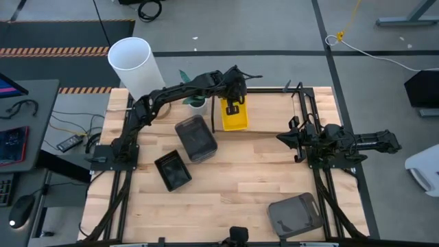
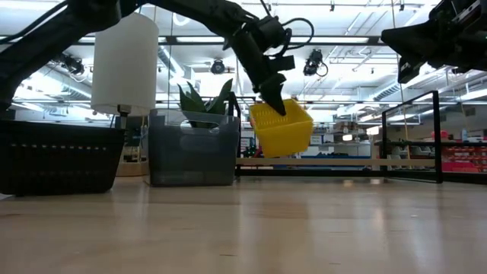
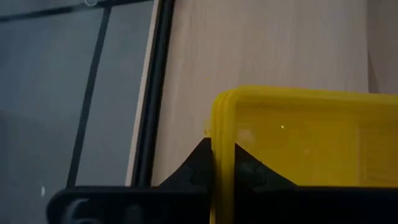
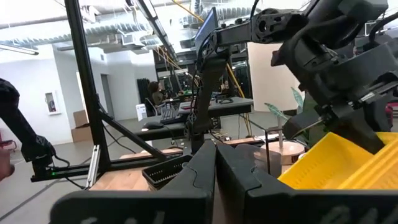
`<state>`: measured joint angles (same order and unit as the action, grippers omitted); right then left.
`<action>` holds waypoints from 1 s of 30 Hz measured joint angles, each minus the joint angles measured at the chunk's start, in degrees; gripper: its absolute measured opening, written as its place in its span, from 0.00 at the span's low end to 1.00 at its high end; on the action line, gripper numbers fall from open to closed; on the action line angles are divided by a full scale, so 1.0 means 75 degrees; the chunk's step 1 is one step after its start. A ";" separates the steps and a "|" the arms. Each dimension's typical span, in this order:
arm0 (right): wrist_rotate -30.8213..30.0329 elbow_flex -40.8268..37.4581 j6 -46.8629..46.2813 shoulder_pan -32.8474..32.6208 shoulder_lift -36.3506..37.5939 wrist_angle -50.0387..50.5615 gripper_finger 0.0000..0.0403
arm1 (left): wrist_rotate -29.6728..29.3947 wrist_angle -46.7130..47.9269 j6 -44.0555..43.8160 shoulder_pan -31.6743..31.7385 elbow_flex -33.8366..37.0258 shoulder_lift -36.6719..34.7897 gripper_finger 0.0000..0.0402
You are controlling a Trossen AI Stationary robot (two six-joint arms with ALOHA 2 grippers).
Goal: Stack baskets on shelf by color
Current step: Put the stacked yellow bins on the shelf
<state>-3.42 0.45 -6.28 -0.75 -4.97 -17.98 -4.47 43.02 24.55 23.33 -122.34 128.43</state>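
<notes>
My left gripper [image 1: 233, 108] reaches over the shelf [image 1: 278, 113] at the table's far side and is shut on a yellow basket [image 1: 234, 116]. In the low view the yellow basket [image 2: 283, 129] hangs tilted above the shelf plank [image 2: 342, 161]. A smoky grey basket [image 1: 196, 137] and a black basket [image 1: 173, 170] rest on their bottoms on the tabletop, left of centre. A second grey basket [image 1: 295, 214] lies near the table's near right corner. My right gripper [image 1: 287, 138] waits, shut, over the table's right side. My left gripper [image 3: 222, 149] pinches the yellow basket's side wall at its rim [image 3: 220, 118], one finger [image 3: 198, 163] outside and the other finger [image 3: 252, 168] inside. The fingers come from above, slanting down. The basket is lifted clear of the shelf and tilted, hanging below the fingers [image 2: 272, 97].
A white cylinder lamp [image 1: 132, 62] and a small plant [image 1: 195, 100] stand at the far left, close to my left arm. Black frame rods [image 1: 300, 113] rise at the shelf's right end. Bare tabletop [image 1: 240, 185] lies in the middle.
</notes>
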 joint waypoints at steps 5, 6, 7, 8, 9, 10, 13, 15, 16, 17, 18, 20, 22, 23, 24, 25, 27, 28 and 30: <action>0.0011 0.0000 -0.0003 -0.0002 0.0000 -0.0038 0.05 | 0.0166 0.0411 0.0069 0.0101 0.0000 0.0007 0.06; 0.0006 0.0000 -0.0003 0.0000 0.0000 -0.0048 0.05 | 0.0183 0.0527 0.0078 0.0131 0.0000 0.0007 0.05; 0.0007 0.0000 -0.0002 -0.0001 0.0000 -0.0048 0.05 | 0.0183 0.0607 0.0084 0.0146 -0.0001 0.0007 0.05; 0.0012 0.0000 -0.0001 -0.0003 0.0000 -0.0047 0.05 | 0.0181 0.0657 0.0102 0.0174 0.0000 0.0007 0.05; 0.0009 0.0000 0.0000 0.0000 0.0000 -0.0047 0.05 | 0.0183 0.0697 0.0143 0.0192 0.0000 0.0007 0.05; 0.0009 0.0000 -0.0001 0.0000 0.0000 -0.0052 0.05 | 0.0172 0.0732 0.0213 0.0218 0.0000 0.0007 0.05; 0.0009 0.0000 -0.0002 0.0000 0.0000 -0.0050 0.05 | 0.0166 0.0796 0.0573 0.0236 0.0000 0.0007 0.06; 0.0009 0.0000 -0.0003 -0.0001 0.0000 -0.0049 0.05 | 0.0165 0.0777 0.0925 0.0236 0.0000 0.0007 0.08; 0.0009 0.0000 -0.0003 0.0000 0.0000 -0.0050 0.05 | 0.0149 0.0763 0.1112 0.0235 -0.0001 0.0007 0.09; 0.0009 0.0000 -0.0003 0.0000 0.0000 -0.0050 0.05 | 0.0142 0.0743 0.1279 0.0233 -0.0001 0.0007 0.09; 0.0009 0.0000 -0.0003 -0.0001 0.0000 -0.0047 0.05 | 0.0146 0.0717 0.1426 0.0233 0.0000 0.0007 0.09; 0.0010 0.0000 -0.0003 0.0000 0.0000 -0.0049 0.05 | 0.0149 0.0666 0.1565 0.0227 0.0000 0.0007 0.08; 0.0009 0.0000 -0.0003 0.0000 0.0000 -0.0047 0.05 | 0.0149 0.0636 0.1571 0.0230 -0.0001 0.0007 0.07; 0.0009 0.0000 -0.0003 0.0000 0.0000 -0.0047 0.05 | 0.0149 0.0636 0.1563 0.0233 0.0000 0.0007 0.06; 0.0009 0.0000 -0.0001 0.0000 0.0000 -0.0047 0.05 | 0.0149 0.0636 0.1560 0.0233 0.0000 0.0007 0.06; 0.0009 0.0000 -0.0001 0.0000 0.0000 -0.0047 0.05 | 0.0149 0.0636 0.1562 0.0233 0.0000 0.0007 0.06; 0.0012 0.0000 -0.0003 0.0000 0.0000 -0.0047 0.05 | 0.0146 0.0636 0.1614 0.0229 0.0000 0.0007 0.08; 0.0009 0.0000 -0.0002 0.0000 0.0000 -0.0047 0.05 | 0.0138 0.0636 0.1625 0.0215 0.0000 0.0007 0.11; 0.0009 0.0000 -0.0001 0.0000 0.0000 -0.0047 0.05 | -0.0014 0.0628 0.1636 0.0203 0.0000 0.0011 0.16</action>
<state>-3.36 0.45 -6.29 -0.75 -4.97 -18.33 -4.58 47.73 36.82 24.86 -122.34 128.51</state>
